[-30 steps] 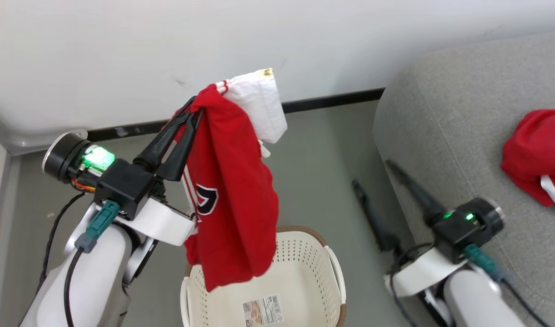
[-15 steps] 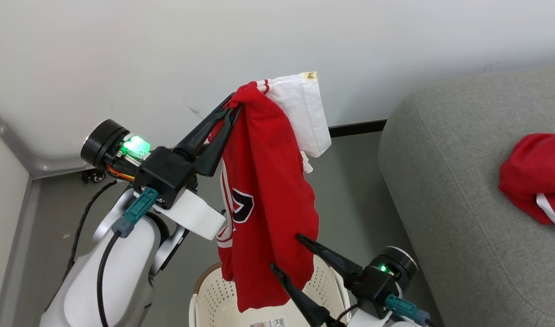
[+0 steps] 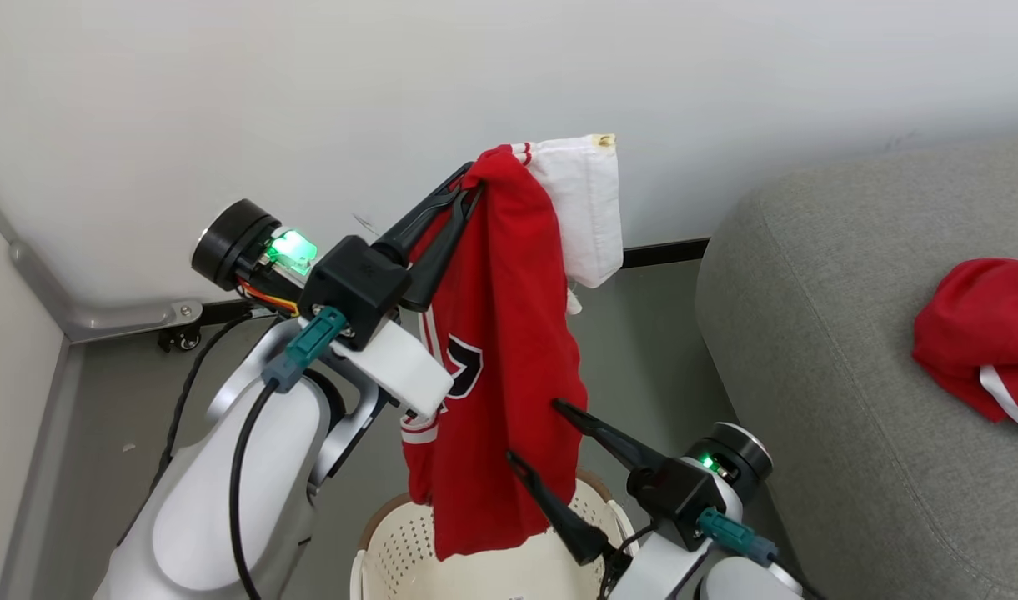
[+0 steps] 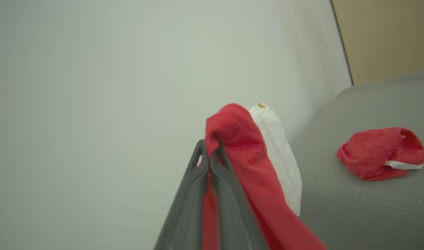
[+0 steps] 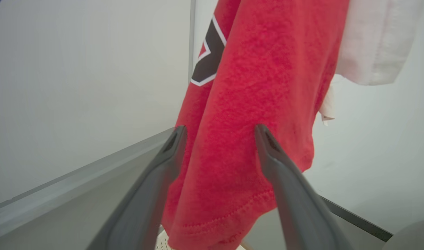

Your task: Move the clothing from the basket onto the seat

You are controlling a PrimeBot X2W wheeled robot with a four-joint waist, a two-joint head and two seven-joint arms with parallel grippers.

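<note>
Seat (image 3: 809, 350) at right. Basket (image 3: 396, 554) on the floor below the arms. We see the jersey (image 3: 509, 358) hanging over it, pinched at its top by the left gripper (image 3: 473, 182). Second red garment (image 3: 971, 329) lies on the seat. Right gripper (image 3: 534, 430) spread astride the jersey's lower part; contact unclear to us.

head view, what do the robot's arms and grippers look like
The left gripper and right gripper each have two long, tapering dark fingers on a black block with a green light, a round black cap and a teal plug. Behind each sits a white bracket, then a glossy pale forearm. A black cable trails from the left plug.
</note>
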